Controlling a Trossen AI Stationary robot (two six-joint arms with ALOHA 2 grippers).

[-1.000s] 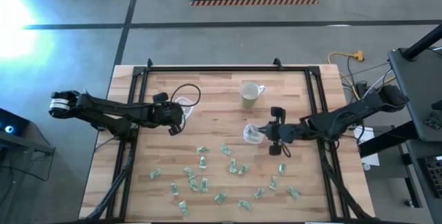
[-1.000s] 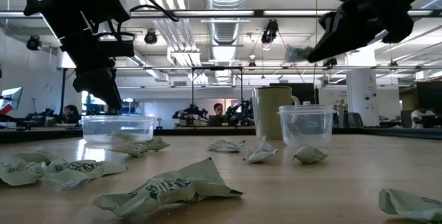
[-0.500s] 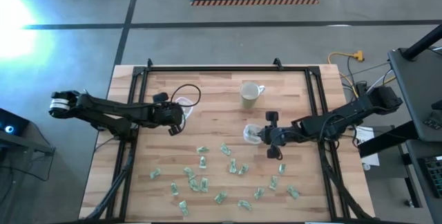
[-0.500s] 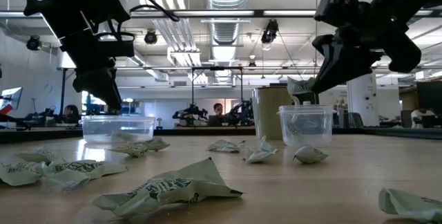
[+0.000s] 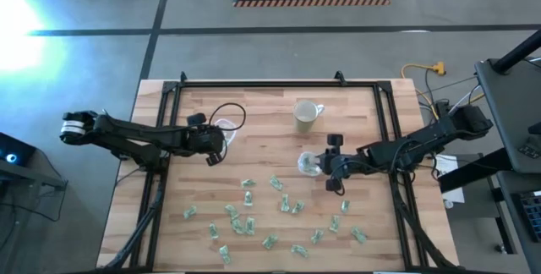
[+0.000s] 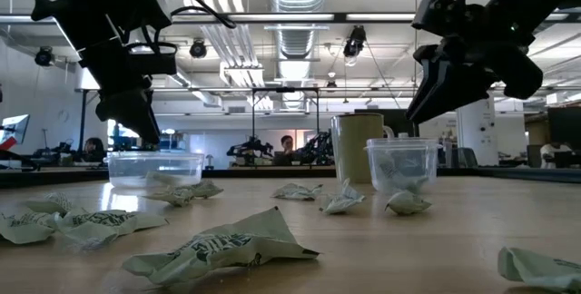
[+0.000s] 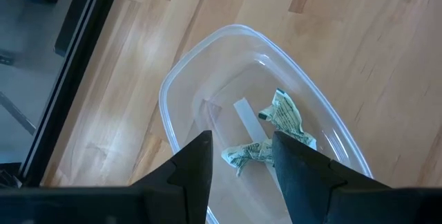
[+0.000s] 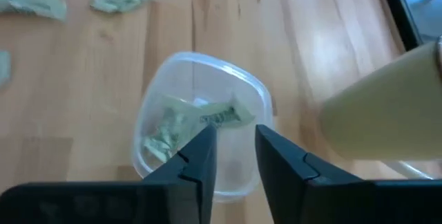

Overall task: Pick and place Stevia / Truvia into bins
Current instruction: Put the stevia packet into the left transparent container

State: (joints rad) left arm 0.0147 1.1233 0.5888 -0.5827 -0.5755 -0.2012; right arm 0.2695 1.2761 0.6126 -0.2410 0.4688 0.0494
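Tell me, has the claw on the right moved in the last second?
Yes. The right gripper has lowered and now hangs over the small clear cup, nearer the mug.

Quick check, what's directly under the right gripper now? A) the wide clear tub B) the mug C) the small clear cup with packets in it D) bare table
C: the right gripper hangs, fingers apart and empty, over the small clear cup, which holds green-and-white packets; the mug stands apart.

Clear glossy plastic bins [image 8: 200, 141]; matt wood table [image 5: 254, 113]
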